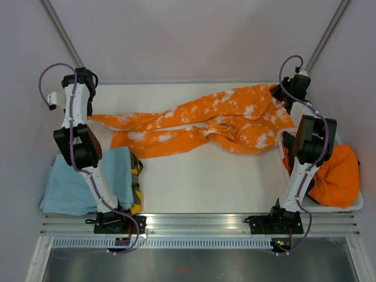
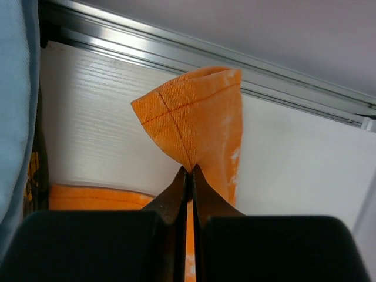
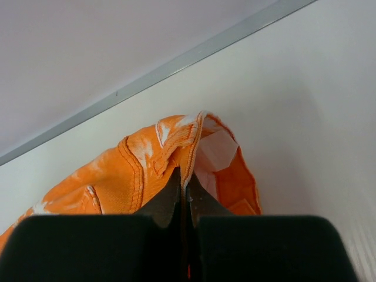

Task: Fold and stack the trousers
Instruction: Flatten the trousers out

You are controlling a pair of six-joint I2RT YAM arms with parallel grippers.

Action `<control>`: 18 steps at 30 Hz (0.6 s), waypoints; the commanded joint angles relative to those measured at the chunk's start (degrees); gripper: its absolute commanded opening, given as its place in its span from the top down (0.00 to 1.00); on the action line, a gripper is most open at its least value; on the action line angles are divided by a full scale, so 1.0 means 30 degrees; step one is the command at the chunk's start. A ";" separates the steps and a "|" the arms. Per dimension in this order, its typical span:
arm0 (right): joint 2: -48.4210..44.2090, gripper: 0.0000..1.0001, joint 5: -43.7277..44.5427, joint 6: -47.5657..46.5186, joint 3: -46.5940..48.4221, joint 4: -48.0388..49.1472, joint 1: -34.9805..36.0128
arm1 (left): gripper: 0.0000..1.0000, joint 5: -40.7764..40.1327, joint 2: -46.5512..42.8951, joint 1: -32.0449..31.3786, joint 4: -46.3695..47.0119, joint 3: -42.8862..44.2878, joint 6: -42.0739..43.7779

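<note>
1. The trousers (image 1: 205, 120) are stretched along the worktop's (image 1: 205, 182) 12 o'clock edge, with open surface at their 6 o'clock.
2. Their leg hem, at 9 o'clock, is clamped in the left claw (image 2: 189, 171).
3. Their waist end, at 3 o'clock, is clamped in the right claw (image 3: 183, 179).

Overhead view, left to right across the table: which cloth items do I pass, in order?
Light blue folded cloth → yellow-and-dark patterned cloth at its right edge → trousers, spread across the far middle → plain orange garment at the far right.
</note>
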 commanded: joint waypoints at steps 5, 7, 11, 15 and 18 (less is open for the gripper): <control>-0.4397 1.00 0.1634 0.1116 -0.3290 0.1759 -0.0070 | 0.98 -0.2049 -0.5586 -0.0060 -0.3860 -0.2370 0.1789; -0.4664 1.00 0.2371 0.1323 -0.3673 0.1579 -0.0099 | 0.98 -0.3514 -0.5417 0.0057 -0.3889 -0.3043 0.2138; -0.3763 1.00 0.2961 0.1587 -0.2801 0.0791 -0.0186 | 0.98 -0.3994 -0.2521 0.0846 -0.3889 -0.2492 0.3719; -0.1914 1.00 0.2234 0.0684 0.0128 -0.1435 -0.0187 | 0.98 -0.3493 -0.0554 0.0907 -0.3860 -0.2169 0.3168; -0.1296 0.95 0.1090 0.0095 0.1508 -0.1936 -0.0187 | 0.98 -0.3727 0.1143 0.0907 -0.3860 -0.0767 0.4013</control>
